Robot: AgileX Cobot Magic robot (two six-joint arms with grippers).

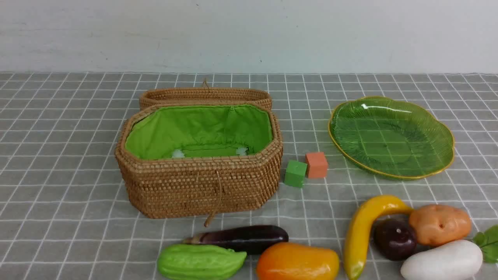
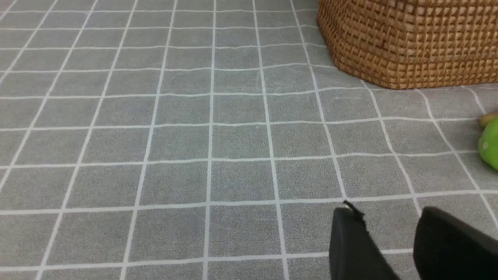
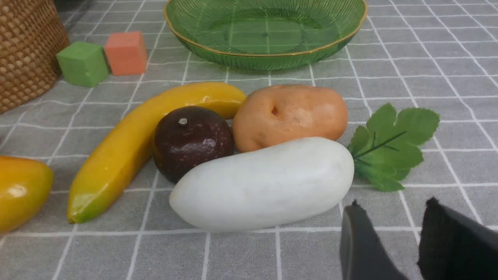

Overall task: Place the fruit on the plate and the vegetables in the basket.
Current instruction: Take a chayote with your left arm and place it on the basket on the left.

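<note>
Both arms are held low and close to the table. Only their black fingertips show, each in its own wrist camera.

The left gripper (image 2: 389, 223) hangs just above the grey checked cloth (image 1: 58, 175). Its two fingers stand apart with bare cloth between them, holding nothing. A corner of the basket (image 1: 198, 186) lies ahead of it, and the end of the gourd (image 1: 200, 261) peeks in at the edge of that view.

The right gripper (image 3: 393, 219) sits just as low, fingers parted and empty. It is just short of the radish (image 1: 441, 261) and faces across the pile toward the plate (image 1: 389, 136).

The basket stands left of centre, its lid (image 1: 206, 95) thrown back behind it and the green lining bare. The plate lies off to the right with nothing on it. A green cube (image 1: 295, 173) and an orange cube (image 1: 316, 165) touch each other between the two.

All the produce is along the near edge. The gourd and the eggplant (image 1: 243, 238) lie side by side in front of the basket, and the mango (image 1: 297, 262) is right beside them. Further right, the banana (image 1: 360, 237) curves around the dark round fruit (image 1: 395, 239). That fruit is wedged against the potato (image 1: 439, 224) and the radish, whose leaves (image 1: 489, 243) point right.
</note>
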